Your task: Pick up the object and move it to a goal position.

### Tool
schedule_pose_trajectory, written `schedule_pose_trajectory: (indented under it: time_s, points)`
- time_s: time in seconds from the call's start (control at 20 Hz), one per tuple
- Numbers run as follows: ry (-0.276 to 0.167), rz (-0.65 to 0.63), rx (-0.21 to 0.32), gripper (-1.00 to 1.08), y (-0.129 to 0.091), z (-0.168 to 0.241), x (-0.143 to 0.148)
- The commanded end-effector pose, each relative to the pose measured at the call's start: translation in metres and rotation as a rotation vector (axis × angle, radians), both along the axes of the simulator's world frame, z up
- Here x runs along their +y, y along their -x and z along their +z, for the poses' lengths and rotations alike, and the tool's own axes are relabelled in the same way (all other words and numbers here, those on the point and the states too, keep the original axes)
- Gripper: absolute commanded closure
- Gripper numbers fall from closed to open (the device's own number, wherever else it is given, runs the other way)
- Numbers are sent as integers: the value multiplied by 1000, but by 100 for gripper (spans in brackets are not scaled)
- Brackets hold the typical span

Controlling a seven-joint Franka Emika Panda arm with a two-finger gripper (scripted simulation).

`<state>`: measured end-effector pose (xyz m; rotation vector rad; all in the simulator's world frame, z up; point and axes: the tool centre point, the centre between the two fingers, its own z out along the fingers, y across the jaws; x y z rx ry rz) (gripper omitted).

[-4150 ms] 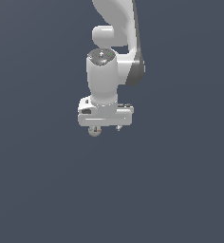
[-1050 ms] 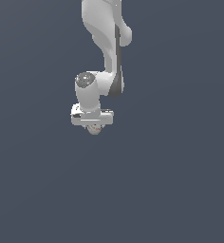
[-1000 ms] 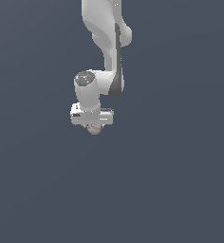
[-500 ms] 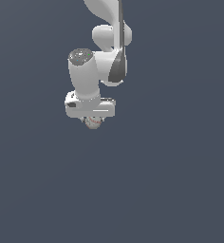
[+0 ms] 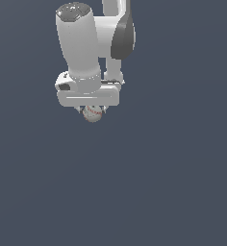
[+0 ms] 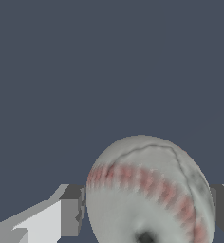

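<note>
The baseball (image 5: 92,113) is a small off-white sphere with red stitching, held under the white hand of the arm in the exterior view. My gripper (image 5: 92,112) is shut on it, one finger on each side. In the wrist view the baseball (image 6: 149,192) fills the space between the two grey fingertips (image 6: 71,209), with its red seam curving across it. The ball hangs above the flat dark grey floor (image 5: 173,182), and no contact with the floor shows.
The white arm (image 5: 81,48) with a dark grey joint cover (image 5: 122,41) reaches down from the top of the exterior view. Around it only the plain dark grey floor shows.
The arm has moved up and toward the camera with the baseball in the gripper; it now looks much larger in the exterior view. The ball has stayed between the fingers.
</note>
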<state>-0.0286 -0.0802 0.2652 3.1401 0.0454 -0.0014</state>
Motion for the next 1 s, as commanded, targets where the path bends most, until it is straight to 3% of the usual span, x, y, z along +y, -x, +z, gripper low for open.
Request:
schedule_pose_trajectory:
  time_s: [0.0,0.95]
  points:
    - [0,0,-1,108,-7,26,2]
    - [-1,1,-1,108,-53,169,13]
